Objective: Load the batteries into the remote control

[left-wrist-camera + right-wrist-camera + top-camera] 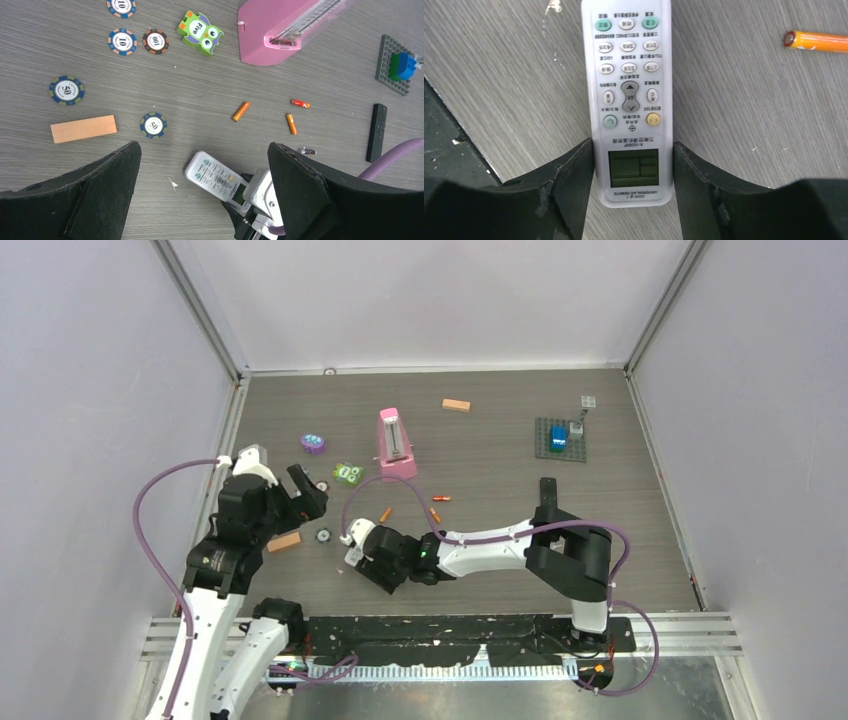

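Note:
The white remote control (632, 80) lies face up on the table, its screen end between my right gripper's (633, 146) fingers, which press on both of its long sides. From above, that remote (353, 558) sticks out at the near left of the right gripper (368, 565). Two orange batteries (240, 111) (291, 123), a red one (300, 103) and a dark one (306, 150) lie loose beyond it. One orange battery (816, 41) shows to the right of the remote. My left gripper (204, 145) hangs open over the table left of the remote (215, 177), holding nothing.
A pink case (396, 443) stands behind the batteries. Poker chips (153, 125), a green owl tile (200, 31) and a tan wooden block (83, 129) lie at the left. A black remote (376, 132) and a grey brick plate (560, 438) are at the right.

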Tool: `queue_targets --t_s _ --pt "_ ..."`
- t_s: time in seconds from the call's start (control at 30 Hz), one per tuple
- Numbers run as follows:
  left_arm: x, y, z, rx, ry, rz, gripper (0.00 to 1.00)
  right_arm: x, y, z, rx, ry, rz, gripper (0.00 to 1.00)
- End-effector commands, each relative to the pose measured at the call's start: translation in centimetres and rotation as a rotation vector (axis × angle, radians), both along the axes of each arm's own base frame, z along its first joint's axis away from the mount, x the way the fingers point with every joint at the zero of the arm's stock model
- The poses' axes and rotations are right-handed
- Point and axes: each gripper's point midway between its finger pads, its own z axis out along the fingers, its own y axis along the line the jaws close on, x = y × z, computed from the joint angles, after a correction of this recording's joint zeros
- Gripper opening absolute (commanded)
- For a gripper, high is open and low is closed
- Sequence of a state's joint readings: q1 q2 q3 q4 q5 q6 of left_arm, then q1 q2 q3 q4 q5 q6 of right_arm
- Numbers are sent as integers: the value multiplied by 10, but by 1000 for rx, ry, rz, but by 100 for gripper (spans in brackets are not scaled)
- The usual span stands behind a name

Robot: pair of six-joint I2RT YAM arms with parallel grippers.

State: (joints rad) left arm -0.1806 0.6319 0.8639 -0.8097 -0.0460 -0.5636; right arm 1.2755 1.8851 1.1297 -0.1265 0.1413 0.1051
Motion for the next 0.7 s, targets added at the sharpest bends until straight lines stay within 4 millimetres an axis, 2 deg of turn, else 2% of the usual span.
queue_targets --t_s 0.0,0.1,0.27,0.3,0.33,0.37,0.4,0.43,0.47,0.5,0.53,0.67 --pt "5 5 17 20 -48 15 99 12 -1 6 3 -62 -43 55" --pt "4 -2 20 -12 -75 -19 99 13 -5 14 32 -51 -56 43" --pt "1 -20 20 -81 -97 -93 99 3 -10 39 143 83 -47 37" --pt "0 -22 18 -91 -89 -100 99 6 -15 50 190 117 -70 37" --pt "0 -24 16 -102 -82 -110 99 -1 -14 57 229 175 -46 37" --pt "-2 -29 13 -120 -72 -127 99 4 -20 66 284 211 -80 36" --pt "-2 -33 12 -140 -64 -143 99 -2 -19 84 352 252 -51 36" --pt "-3 -39 11 -159 -61 -167 98 -3 -25 87 394 327 -64 35" --pt "-4 -45 8 -180 -51 -194 98 3 -30 101 470 359 -92 35" --pt "-5 -51 7 -203 -49 -225 98 -3 -31 110 509 408 -64 35" --pt "-6 -59 7 -231 -49 -266 98 3 -36 125 571 436 -91 35" --pt "-12 -94 18 -381 -77 -446 97 -3 -44 165 685 545 -59 35"
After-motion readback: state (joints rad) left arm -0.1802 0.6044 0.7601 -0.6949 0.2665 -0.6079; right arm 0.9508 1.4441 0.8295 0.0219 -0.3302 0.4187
